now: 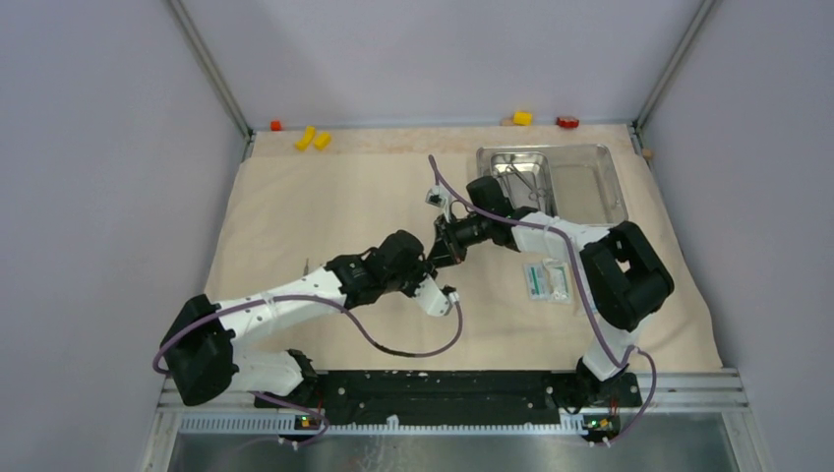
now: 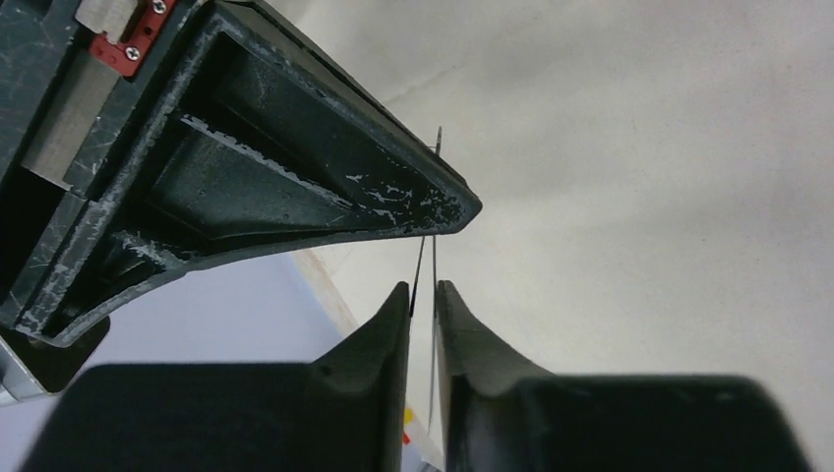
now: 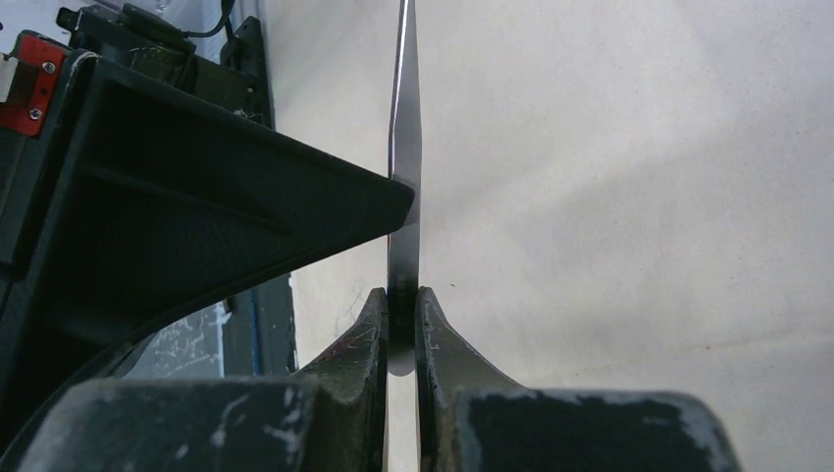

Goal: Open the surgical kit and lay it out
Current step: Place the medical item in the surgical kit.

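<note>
two robot arms meet at the centre of the overhead view, above the beige cloth wrap (image 1: 325,206) spread over the counter. the right gripper (image 3: 401,295) has its jaws pinched tight on the thin metal tweezers (image 3: 403,147); the left gripper (image 2: 423,290) has its jaws parted a crack around the same tool. the steel tray (image 1: 590,192) sits upper right, with the sealed packets (image 1: 548,280) below it.

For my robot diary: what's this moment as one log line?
right gripper: shut on thin metal tool; left gripper: around it, grip unclear
</note>
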Motion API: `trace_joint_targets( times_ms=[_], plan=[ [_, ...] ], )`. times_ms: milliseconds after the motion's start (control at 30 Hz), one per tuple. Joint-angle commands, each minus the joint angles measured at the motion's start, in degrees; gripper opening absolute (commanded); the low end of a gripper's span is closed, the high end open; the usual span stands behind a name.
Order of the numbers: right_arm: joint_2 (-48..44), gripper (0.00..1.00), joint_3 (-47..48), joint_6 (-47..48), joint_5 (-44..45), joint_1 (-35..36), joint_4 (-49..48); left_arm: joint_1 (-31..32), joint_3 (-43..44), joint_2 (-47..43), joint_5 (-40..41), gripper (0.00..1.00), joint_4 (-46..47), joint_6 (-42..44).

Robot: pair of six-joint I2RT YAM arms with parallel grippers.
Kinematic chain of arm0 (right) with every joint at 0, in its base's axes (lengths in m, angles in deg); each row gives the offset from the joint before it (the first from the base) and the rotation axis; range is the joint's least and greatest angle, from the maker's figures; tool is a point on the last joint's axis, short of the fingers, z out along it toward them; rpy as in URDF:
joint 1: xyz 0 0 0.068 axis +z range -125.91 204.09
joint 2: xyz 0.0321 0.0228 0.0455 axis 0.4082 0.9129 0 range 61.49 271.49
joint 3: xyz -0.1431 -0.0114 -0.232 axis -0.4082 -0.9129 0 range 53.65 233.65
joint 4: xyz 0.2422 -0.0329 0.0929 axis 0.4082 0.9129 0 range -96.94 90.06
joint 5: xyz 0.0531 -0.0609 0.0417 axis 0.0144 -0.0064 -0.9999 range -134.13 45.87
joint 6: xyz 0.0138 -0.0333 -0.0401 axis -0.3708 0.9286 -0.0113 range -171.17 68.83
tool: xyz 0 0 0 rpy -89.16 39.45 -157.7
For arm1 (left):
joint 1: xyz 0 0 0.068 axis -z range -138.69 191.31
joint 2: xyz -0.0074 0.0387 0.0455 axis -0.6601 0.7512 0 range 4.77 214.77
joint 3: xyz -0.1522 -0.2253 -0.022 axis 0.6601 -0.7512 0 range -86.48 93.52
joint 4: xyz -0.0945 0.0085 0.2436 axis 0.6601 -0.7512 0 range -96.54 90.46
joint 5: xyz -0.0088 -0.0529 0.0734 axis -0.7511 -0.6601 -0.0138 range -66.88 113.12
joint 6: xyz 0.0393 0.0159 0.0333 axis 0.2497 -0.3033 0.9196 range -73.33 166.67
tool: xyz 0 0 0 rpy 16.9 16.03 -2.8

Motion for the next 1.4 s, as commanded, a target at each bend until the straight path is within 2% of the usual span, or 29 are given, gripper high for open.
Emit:
trace_joint_targets(
  times_ms=[0, 100, 167, 233, 300, 400, 567, 733, 867, 1133, 1367],
  plan=[
    [-2.6, 0.00, 2.6, -1.3, 0.4, 1.1, -3.5, -1.2, -1.0, -1.3, 2.6, 0.29, 9.3, -5.2],
    [-4.7, 0.00, 2.9, -2.7, 5.4, 0.9, -3.8, -4.5, -0.1, -3.0, 0.6, 0.56, 12.7, -11.7],
    [-6.0, 0.00, 3.5, -4.4, 8.6, 0.2, -5.1, -7.7, 0.7, -4.3, -1.6, 0.78, 15.4, -17.1],
    [-7.1, 0.00, 4.6, -5.4, 12.3, -0.4, -5.3, -11.1, 2.2, -5.3, -3.5, 0.92, 17.3, -24.2],
    [-8.5, 0.00, 5.4, -5.5, 16.4, -0.6, -4.9, -14.1, 4.6, -5.4, -4.3, 0.99, 18.3, -32.4],
    [-9.6, 0.00, 7.4, -5.1, 24.0, -0.7, -1.5, -17.7, 10.2, -3.8, -5.3, 0.99, 16.9, -45.6],
    [-12.1, 0.00, 6.7, -6.0, 31.5, -0.8, -0.8, -24.9, 18.3, 0.5, -14.7, 0.99, 11.2, -66.4],
    [-13.5, 0.00, 6.9, -6.7, 34.8, -0.8, -0.3, -29.0, 19.2, 2.3, -26.1, 0.99, 11.4, -82.1],
    [-13.7, 0.00, 7.2, -7.1, 36.3, -0.8, -0.1, -31.9, 18.0, 3.7, -31.1, 0.99, 13.4, -94.8],
    [-13.0, 0.00, 7.2, -6.8, 37.5, -0.8, -0.1, -34.4, 18.8, 10.2, -39.6, 0.88, 17.8, -111.5],
    [-11.9, 0.00, 7.3, -6.4, 38.2, -0.7, -0.2, -34.4, 21.9, 16.6, -41.6, 0.76, 21.1, -122.0]
  ],
)
